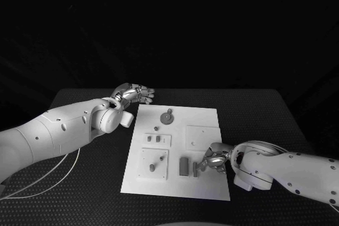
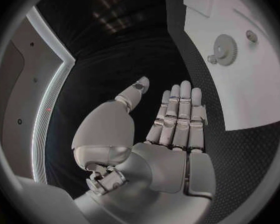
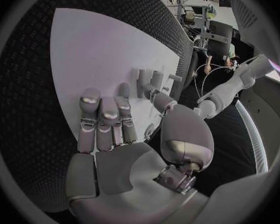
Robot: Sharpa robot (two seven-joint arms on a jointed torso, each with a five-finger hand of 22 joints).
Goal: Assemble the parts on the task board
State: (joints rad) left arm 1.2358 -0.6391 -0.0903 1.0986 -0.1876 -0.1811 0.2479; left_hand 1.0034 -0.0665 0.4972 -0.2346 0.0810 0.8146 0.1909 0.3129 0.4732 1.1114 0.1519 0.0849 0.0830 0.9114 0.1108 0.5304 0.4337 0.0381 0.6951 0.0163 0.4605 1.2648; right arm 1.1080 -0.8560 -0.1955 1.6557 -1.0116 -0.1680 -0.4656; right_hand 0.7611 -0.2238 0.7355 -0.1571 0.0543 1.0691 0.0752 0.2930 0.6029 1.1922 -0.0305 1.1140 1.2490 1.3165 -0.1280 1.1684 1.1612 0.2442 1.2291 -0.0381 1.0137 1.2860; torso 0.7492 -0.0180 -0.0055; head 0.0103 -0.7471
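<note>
The white task board point(image 1: 205, 119) lies in the middle of the black surface point(image 1: 261, 108), its long side running from 12 to 6 o'clock in the head view. Grey parts sit on it: a round toothed gear point(image 1: 166, 118) near the board's 12 o'clock end, a small part point(image 1: 154, 138) on a raised plate at about 9 o'clock, another small part point(image 1: 152, 166) on a larger plate towards 7 o'clock, and an upright bar point(image 1: 184, 166) close to 6 o'clock. The left robot hand point(image 1: 132, 94) hovers off the board, just beyond its 11 o'clock corner; in the left wrist view its fingers point(image 2: 180, 115) are straight and side by side with the thumb apart, holding nothing. The right robot hand point(image 1: 212, 160) is low over the board at about 5 o'clock, just beside the bar; its fingers point(image 3: 102, 119) are curled towards the board, and I cannot tell whether it pinches anything.
</note>
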